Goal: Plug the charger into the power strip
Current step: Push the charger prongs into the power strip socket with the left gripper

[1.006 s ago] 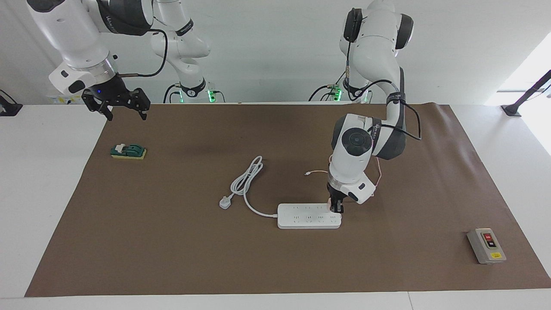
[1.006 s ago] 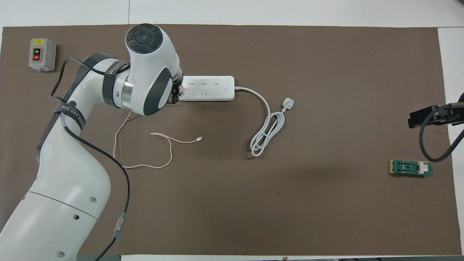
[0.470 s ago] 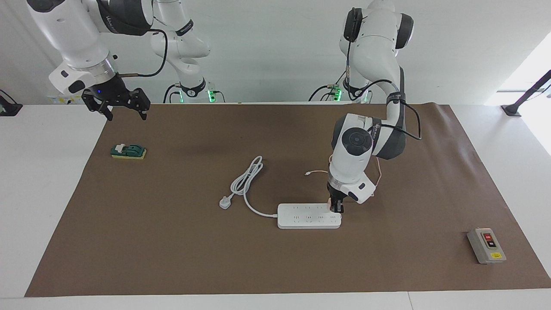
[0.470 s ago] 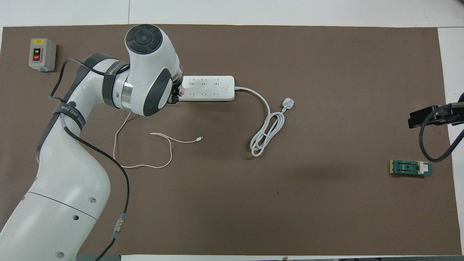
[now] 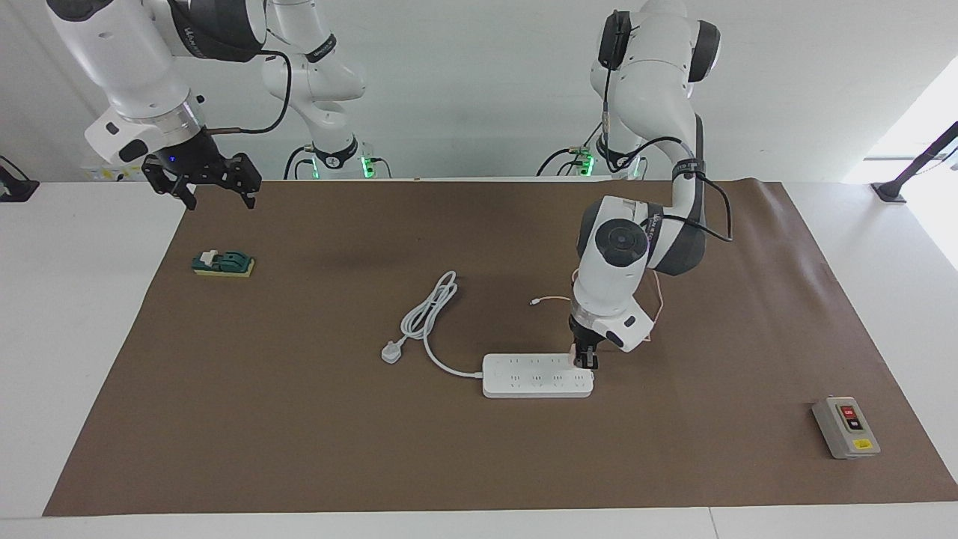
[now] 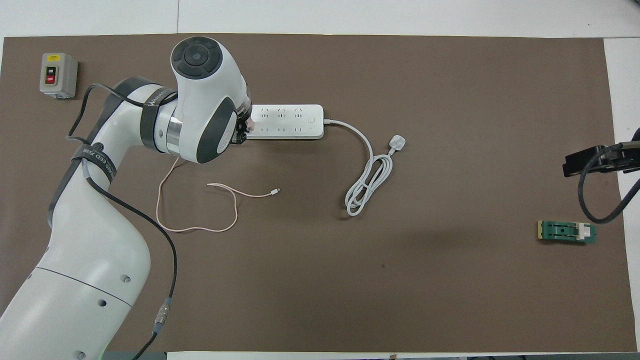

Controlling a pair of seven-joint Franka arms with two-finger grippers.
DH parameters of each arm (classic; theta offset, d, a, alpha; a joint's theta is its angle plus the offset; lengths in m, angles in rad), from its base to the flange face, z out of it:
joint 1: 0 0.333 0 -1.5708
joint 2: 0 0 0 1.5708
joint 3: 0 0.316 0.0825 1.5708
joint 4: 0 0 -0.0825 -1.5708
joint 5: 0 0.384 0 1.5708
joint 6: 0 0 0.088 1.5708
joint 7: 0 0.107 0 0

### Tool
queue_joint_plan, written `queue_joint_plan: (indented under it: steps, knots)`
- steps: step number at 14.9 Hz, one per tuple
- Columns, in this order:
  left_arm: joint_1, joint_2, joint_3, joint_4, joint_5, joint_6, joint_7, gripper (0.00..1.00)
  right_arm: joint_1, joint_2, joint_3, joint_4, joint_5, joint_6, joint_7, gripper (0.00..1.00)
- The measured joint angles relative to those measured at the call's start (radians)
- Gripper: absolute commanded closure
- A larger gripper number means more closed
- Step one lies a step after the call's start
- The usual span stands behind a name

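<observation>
The white power strip (image 5: 535, 376) (image 6: 287, 121) lies flat at mid-table. My left gripper (image 5: 585, 363) (image 6: 242, 132) points straight down onto the strip's end toward the left arm's side, shut on the pale pink charger (image 6: 251, 129). The wrist hides most of the charger. Its thin pink cable (image 6: 200, 227) (image 5: 550, 299) trails over the mat nearer to the robots and ends in a small connector (image 6: 274, 191). My right gripper (image 5: 217, 191) hangs open and waits over the mat at the right arm's end.
The strip's thick white cord is coiled beside it, with a white three-pin plug (image 5: 391, 352) (image 6: 396, 144). A grey box with red and black buttons (image 5: 846, 427) (image 6: 58, 75) sits at the left arm's end. A green block (image 5: 223, 263) (image 6: 567, 231) lies nearer to the robots than the right gripper.
The left arm's wrist and forearm have shifted slightly, while its gripper stays at the same end of the strip. The right arm has not moved.
</observation>
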Motion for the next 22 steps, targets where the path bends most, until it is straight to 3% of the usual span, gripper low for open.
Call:
queue_joint_plan:
  steps: [22]
  knots:
    - [0.001, 0.028, -0.003, 0.027, 0.000, -0.040, 0.001, 1.00, 0.000, 0.000, 0.000, 0.000, 0.000, -0.006, 0.000, 0.00]
